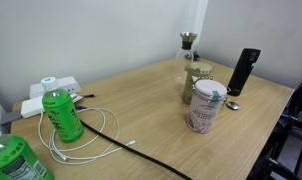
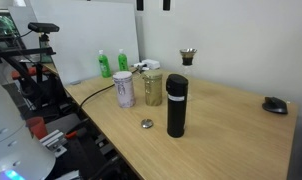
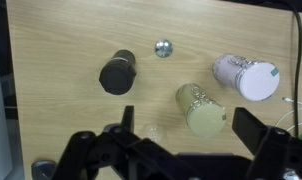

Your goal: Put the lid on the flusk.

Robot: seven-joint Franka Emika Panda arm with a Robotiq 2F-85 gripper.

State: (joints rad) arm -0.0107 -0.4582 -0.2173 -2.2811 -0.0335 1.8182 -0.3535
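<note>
Step 1, not started: your fingers (image 3: 256,140) hang spread wide, seemingly empty, over the surface (image 3: 61,50). Descend onto the lid (image 3: 163,47), grip it, then carry it to the flusk (image 2: 188,57).

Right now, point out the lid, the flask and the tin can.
lid (image 2: 147,124): an exterior view, on its round silvery top.
flask (image 2: 188,56): an exterior view, on its dark flared neck.
tin can (image 3: 246,77): wrist view, on its flat white top.
</note>
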